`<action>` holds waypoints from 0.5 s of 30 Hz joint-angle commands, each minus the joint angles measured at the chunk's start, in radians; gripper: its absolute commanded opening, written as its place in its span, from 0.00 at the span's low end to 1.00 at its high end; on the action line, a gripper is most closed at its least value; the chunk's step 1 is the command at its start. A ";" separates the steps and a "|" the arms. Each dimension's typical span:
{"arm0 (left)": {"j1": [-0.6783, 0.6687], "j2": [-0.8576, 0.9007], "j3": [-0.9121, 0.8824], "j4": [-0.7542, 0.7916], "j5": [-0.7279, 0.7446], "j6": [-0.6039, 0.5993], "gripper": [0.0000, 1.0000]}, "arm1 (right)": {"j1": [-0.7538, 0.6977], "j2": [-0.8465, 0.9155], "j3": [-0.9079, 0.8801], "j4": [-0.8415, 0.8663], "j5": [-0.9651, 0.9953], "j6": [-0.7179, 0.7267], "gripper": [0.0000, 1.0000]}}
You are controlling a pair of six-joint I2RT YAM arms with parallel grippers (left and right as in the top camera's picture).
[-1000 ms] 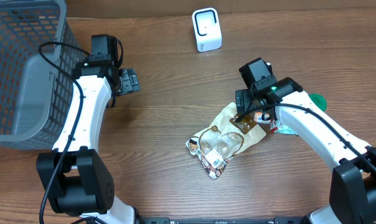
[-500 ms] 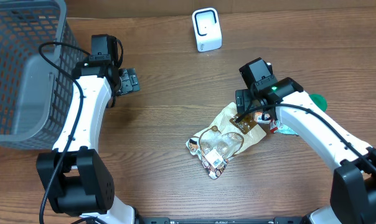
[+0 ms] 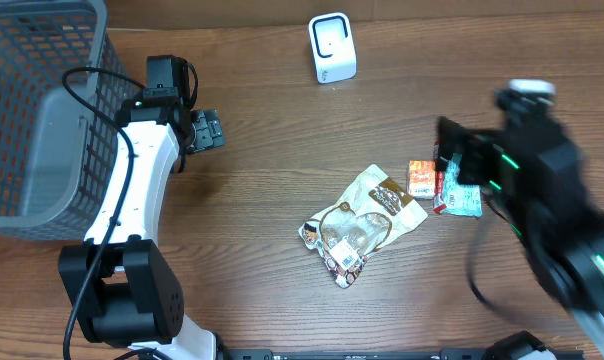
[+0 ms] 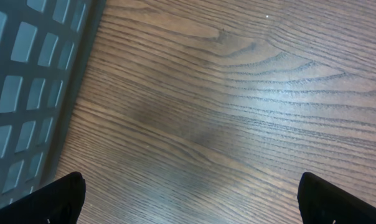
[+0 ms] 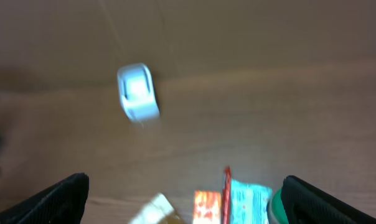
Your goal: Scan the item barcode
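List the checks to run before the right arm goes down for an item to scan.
1. Right pincer open and empty: ok.
2. Left pincer open, empty, over the table beside the basket: ok.
3. Scanner upright, nothing in front of it: ok.
4. Snack bag lying free of both pincers: ok.
5. Barcode facing up on the bag: cannot tell, too small.
6. Right arm steady: not ok, blurred in the overhead view.
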State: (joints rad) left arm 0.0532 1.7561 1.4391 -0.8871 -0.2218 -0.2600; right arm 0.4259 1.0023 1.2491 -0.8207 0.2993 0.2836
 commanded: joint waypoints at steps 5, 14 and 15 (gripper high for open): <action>-0.001 -0.017 0.009 0.002 -0.014 0.010 1.00 | -0.003 -0.414 -0.002 -0.110 0.010 0.002 1.00; -0.001 -0.017 0.009 0.002 -0.014 0.010 1.00 | -0.060 -0.692 -0.097 -0.254 -0.033 0.005 1.00; -0.001 -0.017 0.009 0.002 -0.014 0.010 1.00 | -0.067 -0.713 -0.121 -0.252 -0.042 0.005 1.00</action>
State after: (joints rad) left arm 0.0532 1.7561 1.4391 -0.8871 -0.2218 -0.2584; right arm 0.3843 0.3565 1.1954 -1.0710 0.2844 0.2878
